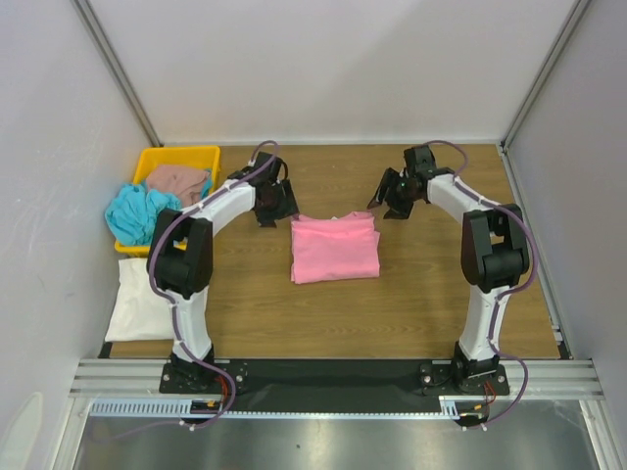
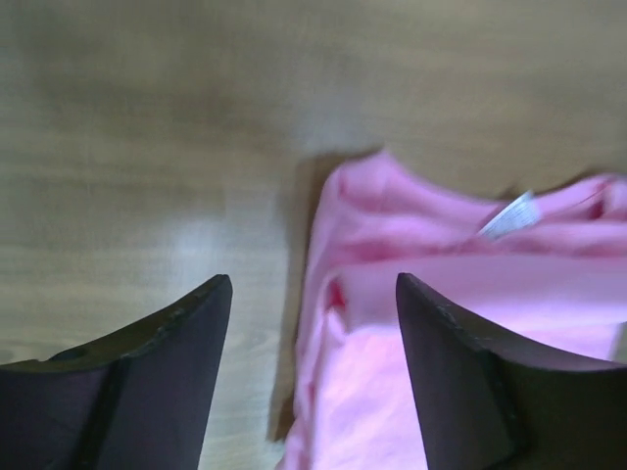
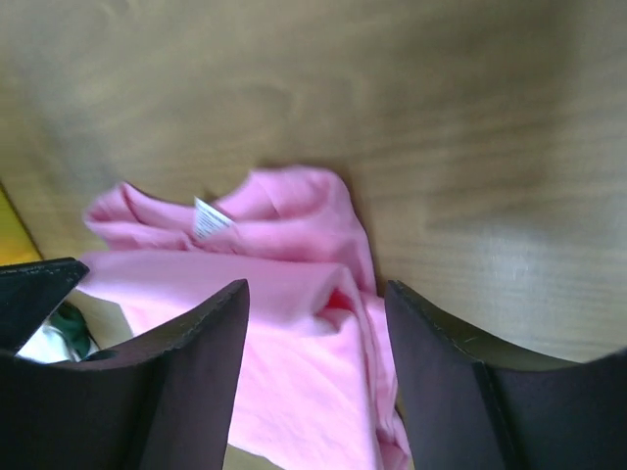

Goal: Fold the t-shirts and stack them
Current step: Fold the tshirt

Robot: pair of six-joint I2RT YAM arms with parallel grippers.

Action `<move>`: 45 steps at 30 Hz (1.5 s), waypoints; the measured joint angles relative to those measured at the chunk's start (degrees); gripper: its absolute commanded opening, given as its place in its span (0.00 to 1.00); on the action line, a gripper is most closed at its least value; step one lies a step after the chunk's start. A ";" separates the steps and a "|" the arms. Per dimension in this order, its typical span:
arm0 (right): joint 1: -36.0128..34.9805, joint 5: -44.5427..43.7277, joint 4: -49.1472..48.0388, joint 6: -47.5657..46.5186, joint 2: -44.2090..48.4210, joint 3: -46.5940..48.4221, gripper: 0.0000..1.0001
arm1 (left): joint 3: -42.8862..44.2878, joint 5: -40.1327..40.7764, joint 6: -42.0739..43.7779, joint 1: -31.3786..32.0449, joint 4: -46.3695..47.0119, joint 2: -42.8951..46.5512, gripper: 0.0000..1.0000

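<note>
Left gripper (image 2: 312, 284) jaws wide apart, empty, pink shirt (image 2: 441, 323) edge between them; right gripper (image 3: 315, 289) likewise spread over its corner. Bare table (image 2: 147, 147) beyond both. Only overhead shows whole tray (image 1: 176, 152), turquoise shirt (image 1: 132, 211), white shirt (image 1: 137, 299)

Bright pink tee (image 1: 335, 253), turq. tee (image 1: 129, 211), cream tee (image 1: 137, 299) — yellow tray (image 1: 182, 152).

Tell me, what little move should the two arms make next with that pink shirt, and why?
Probably lower the left gripper and the right gripper onto the far corners of the pink shirt and pinch them. Both grippers hover open and hold nothing, each above a corner at the collar end. The shirt looks only partly folded, so one more fold toward the near edge seems likely.
</note>
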State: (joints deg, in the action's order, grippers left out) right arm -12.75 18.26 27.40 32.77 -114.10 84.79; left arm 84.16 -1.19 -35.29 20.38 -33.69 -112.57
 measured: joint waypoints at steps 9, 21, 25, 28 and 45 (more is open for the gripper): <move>1.77 -0.35 0.13 1.29 -3.06 11.17 0.61 | 17.09 -0.09 1.79 -2.58 -1.42 -4.07 0.86; -0.35 11.47 -10.60 7.76 11.52 -5.68 0.68 | -9.49 -15.28 -3.37 -1.07 12.57 22.29 0.88; -2.32 14.60 -15.41 10.29 12.09 -10.97 0.70 | -18.38 -18.82 -7.67 0.83 21.66 24.70 0.88; -3.52 15.76 -16.61 11.17 11.19 -13.68 0.71 | -23.74 -20.22 -10.47 1.51 26.77 23.67 0.88; -3.10 16.63 -22.03 11.34 -4.11 -6.97 0.70 | -17.31 -17.25 -12.31 1.49 37.92 5.11 0.86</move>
State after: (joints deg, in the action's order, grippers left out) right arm -15.86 34.89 5.37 44.12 -118.21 77.82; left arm 66.85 -18.44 -47.59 21.87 4.23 -107.46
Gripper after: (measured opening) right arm 0.703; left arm 0.865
